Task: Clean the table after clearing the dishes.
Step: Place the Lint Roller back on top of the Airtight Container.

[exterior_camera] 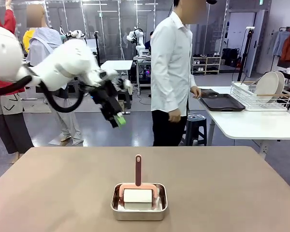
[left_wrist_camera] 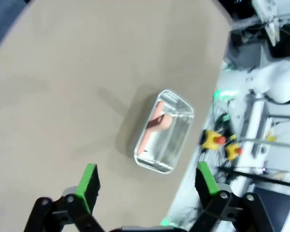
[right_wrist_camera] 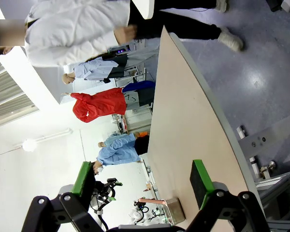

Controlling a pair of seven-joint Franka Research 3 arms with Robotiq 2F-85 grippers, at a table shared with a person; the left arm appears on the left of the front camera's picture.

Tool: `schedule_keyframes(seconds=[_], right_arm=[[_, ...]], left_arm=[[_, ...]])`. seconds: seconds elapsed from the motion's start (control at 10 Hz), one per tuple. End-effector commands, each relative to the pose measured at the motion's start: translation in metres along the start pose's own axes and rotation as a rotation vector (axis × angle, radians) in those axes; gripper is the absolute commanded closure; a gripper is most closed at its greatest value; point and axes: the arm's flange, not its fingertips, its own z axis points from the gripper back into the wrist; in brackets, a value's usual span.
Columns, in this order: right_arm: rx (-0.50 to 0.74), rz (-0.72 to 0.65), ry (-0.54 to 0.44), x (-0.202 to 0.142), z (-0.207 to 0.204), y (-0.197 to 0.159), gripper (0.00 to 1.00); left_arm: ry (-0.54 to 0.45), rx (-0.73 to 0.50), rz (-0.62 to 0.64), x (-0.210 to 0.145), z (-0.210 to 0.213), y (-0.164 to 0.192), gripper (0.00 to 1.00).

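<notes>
The brown table (exterior_camera: 58, 188) carries a small steel pan (exterior_camera: 117, 205) near its front middle. In the pan lies a pink-handled cleaning tool (exterior_camera: 138, 170) with a white head. My left gripper (exterior_camera: 119, 120) hangs open and empty in the air over the table's far left. In the left wrist view it (left_wrist_camera: 147, 180) looks down on the pan (left_wrist_camera: 176, 150) and the pink tool (left_wrist_camera: 157, 123), well above them. My right gripper (right_wrist_camera: 142, 178) is open with nothing between its pads, off the table's edge (right_wrist_camera: 188, 111). White plates (exterior_camera: 269, 84) stand in a wire rack on the white side table.
A person in a white shirt (exterior_camera: 171, 63) stands just beyond the far edge, one hand by dark trays (exterior_camera: 222, 102) on the white side table (exterior_camera: 251, 123). A dark stool (exterior_camera: 195, 126) stands behind the table. Clothed mannequins stand at the back left.
</notes>
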Motion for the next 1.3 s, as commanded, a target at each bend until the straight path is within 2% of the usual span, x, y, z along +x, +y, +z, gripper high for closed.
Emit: schedule_keyframes(seconds=[0.0,0.1,0.2,0.5,0.7,0.8,0.9,1.0,1.2], right_arm=[[-0.013,0.004,-0.008,-0.004,-0.001,0.002,0.00],[-0.013,0.004,-0.008,-0.004,-0.001,0.002,0.00],[-0.013,0.004,-0.008,-0.004,-0.001,0.002,0.00],[-0.013,0.004,-0.008,-0.004,-0.001,0.002,0.00],[-0.013,0.004,-0.008,-0.004,-0.001,0.002,0.00],[-0.013,0.004,-0.008,-0.004,-0.001,0.002,0.00],[-0.013,0.004,-0.008,-0.004,-0.001,0.002,0.00],[-0.013,0.004,-0.008,-0.004,-0.001,0.002,0.00],[-0.013,0.004,-0.008,-0.004,-0.001,0.002,0.00]], left_arm=[[-0.350,-0.187,0.303,-0.062,0.052,0.040,0.00],[-0.513,-0.308,0.435,-0.112,0.085,0.073,0.00],[-0.607,-0.371,0.497,-0.159,0.106,0.099,0.00],[-0.897,-0.302,0.718,-0.313,0.136,0.144,0.00],[-1.032,-0.256,0.832,-0.390,0.138,0.151,0.00],[-1.026,-0.192,0.859,-0.423,0.136,0.154,0.00],[-1.104,-0.187,0.897,-0.454,0.132,0.155,0.00],[-1.117,-0.171,0.924,-0.467,0.126,0.156,0.00],[-1.111,-0.113,0.912,-0.463,0.127,0.160,0.00]])
